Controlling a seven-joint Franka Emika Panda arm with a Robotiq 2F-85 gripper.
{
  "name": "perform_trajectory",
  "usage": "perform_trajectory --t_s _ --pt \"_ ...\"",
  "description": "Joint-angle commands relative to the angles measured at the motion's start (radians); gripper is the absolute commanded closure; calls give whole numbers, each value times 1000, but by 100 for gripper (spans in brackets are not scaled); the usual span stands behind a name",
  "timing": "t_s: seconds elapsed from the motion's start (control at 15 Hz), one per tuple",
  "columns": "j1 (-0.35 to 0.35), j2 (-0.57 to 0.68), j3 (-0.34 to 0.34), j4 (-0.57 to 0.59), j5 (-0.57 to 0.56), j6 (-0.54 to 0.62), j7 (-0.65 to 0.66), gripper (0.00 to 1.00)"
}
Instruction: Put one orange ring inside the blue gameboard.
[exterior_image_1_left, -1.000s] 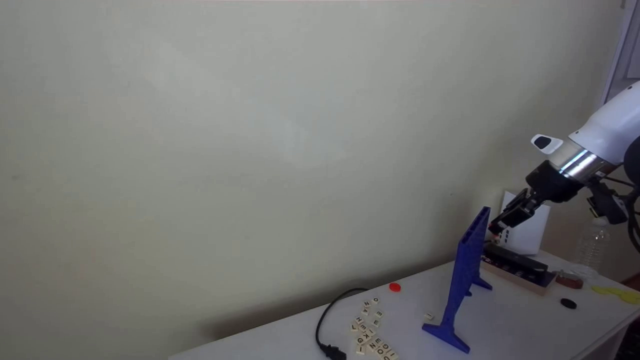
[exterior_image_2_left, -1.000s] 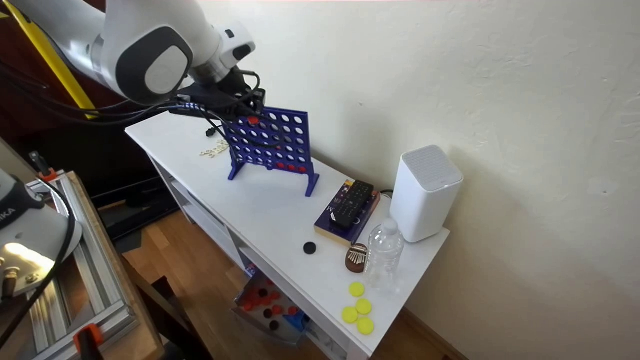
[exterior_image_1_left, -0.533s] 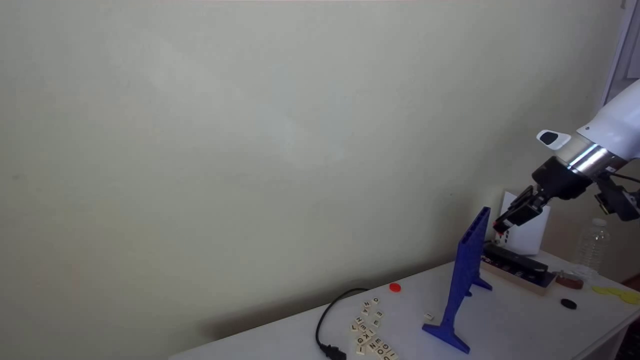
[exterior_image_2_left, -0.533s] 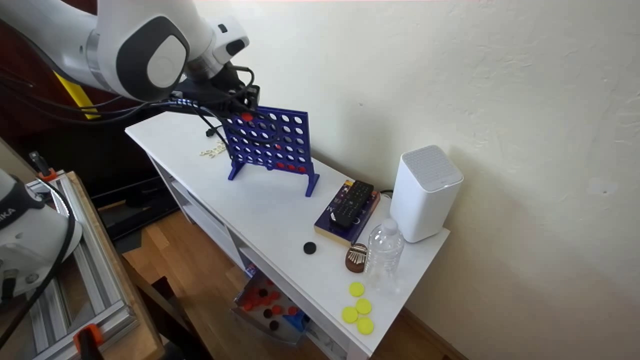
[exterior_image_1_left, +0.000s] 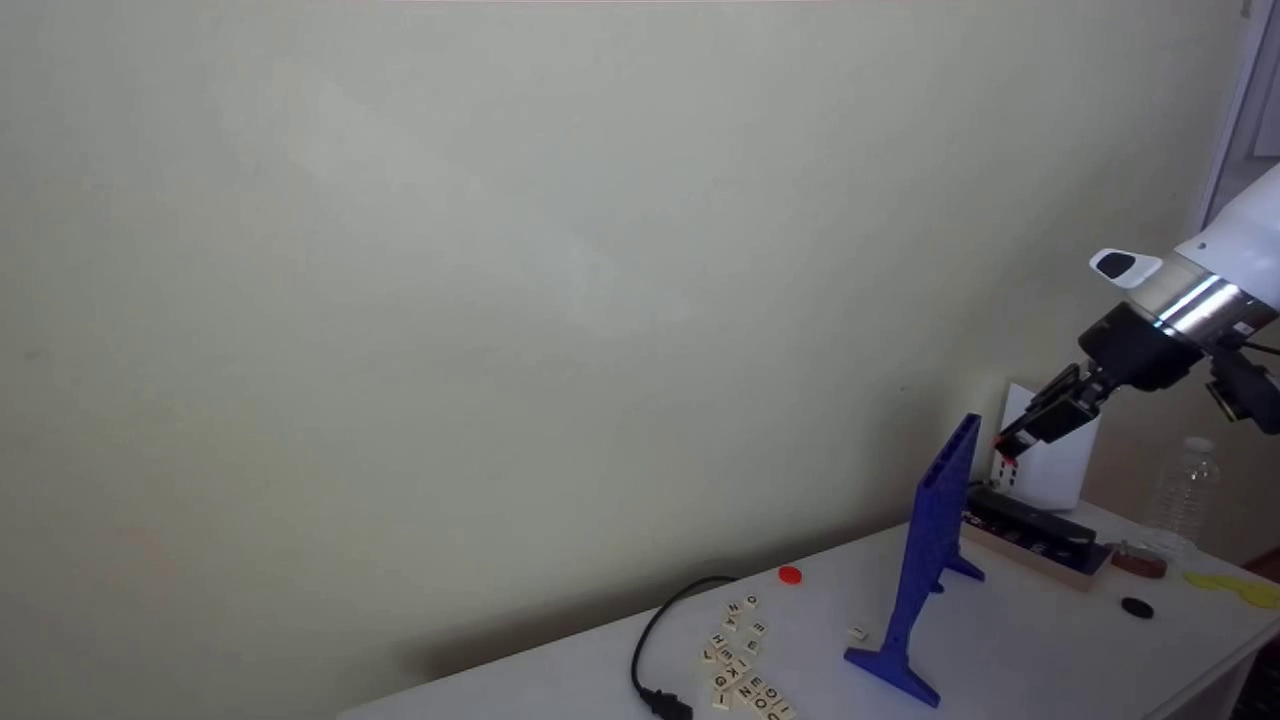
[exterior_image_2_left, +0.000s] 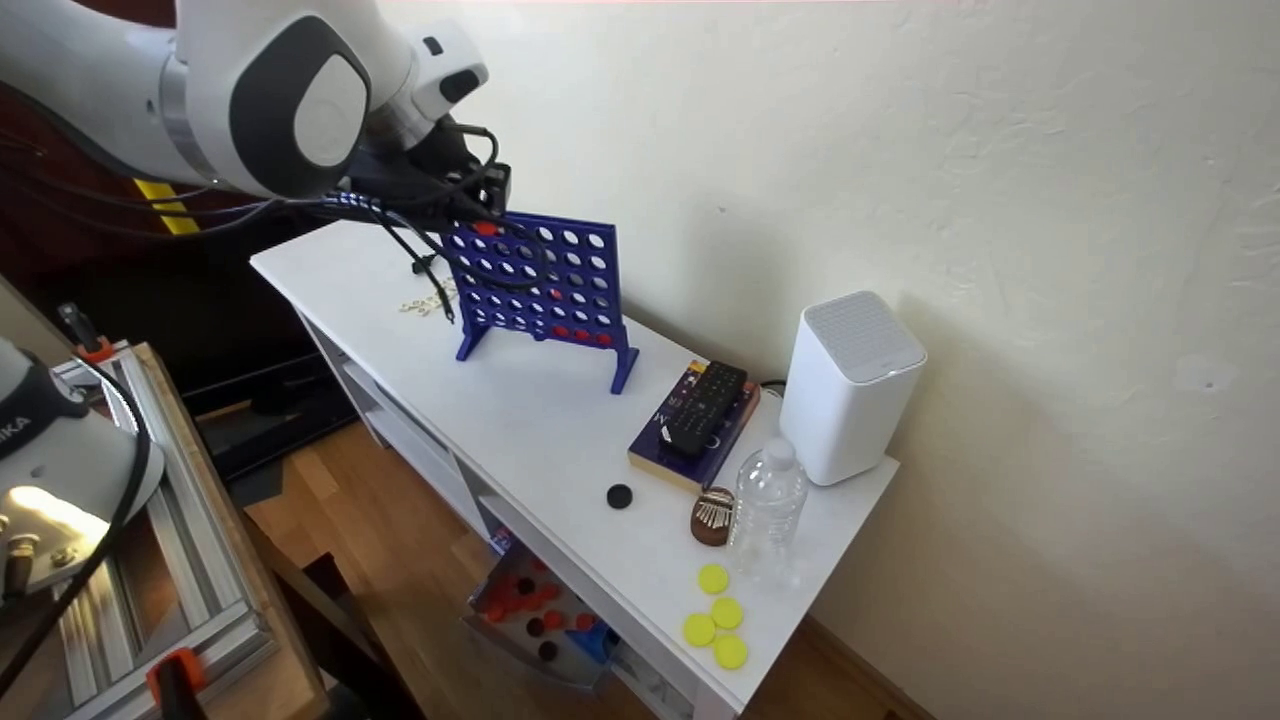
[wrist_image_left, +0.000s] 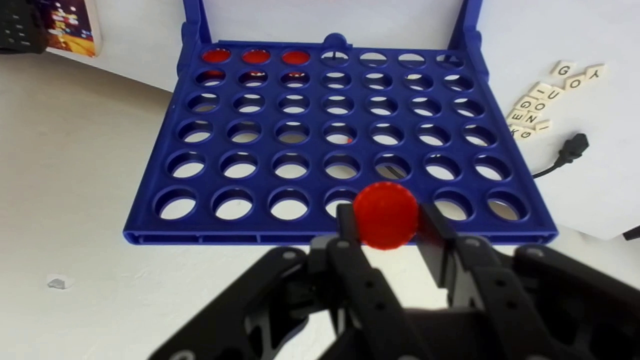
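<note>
While the claw (wrist_image_left: 387, 219) pinches a red disc (wrist_image_left: 385, 215), the blue board (exterior_image_1_left: 935, 530) stands upright

From where I stand, I see the claw's two fingers (wrist_image_left: 347, 222) clamped on the disc, one at each side, low and near the middle of the wrist view. At middle right in an exterior view, the disc hangs near the board's top edge, apart from it. There, the board stands on a white table (exterior_image_1_left: 1020, 650) at lower right; left of it, a loose disc (exterior_image_1_left: 790, 575) lies near letter tiles (exterior_image_1_left: 754, 685). Three more discs (wrist_image_left: 256, 56), upper left in the wrist view, sit in the board's bottom row.
</note>
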Motion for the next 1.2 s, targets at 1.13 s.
perform_trajectory --t_s 1.13 --pt "-19 137 -6 6 5 -13 12 90"
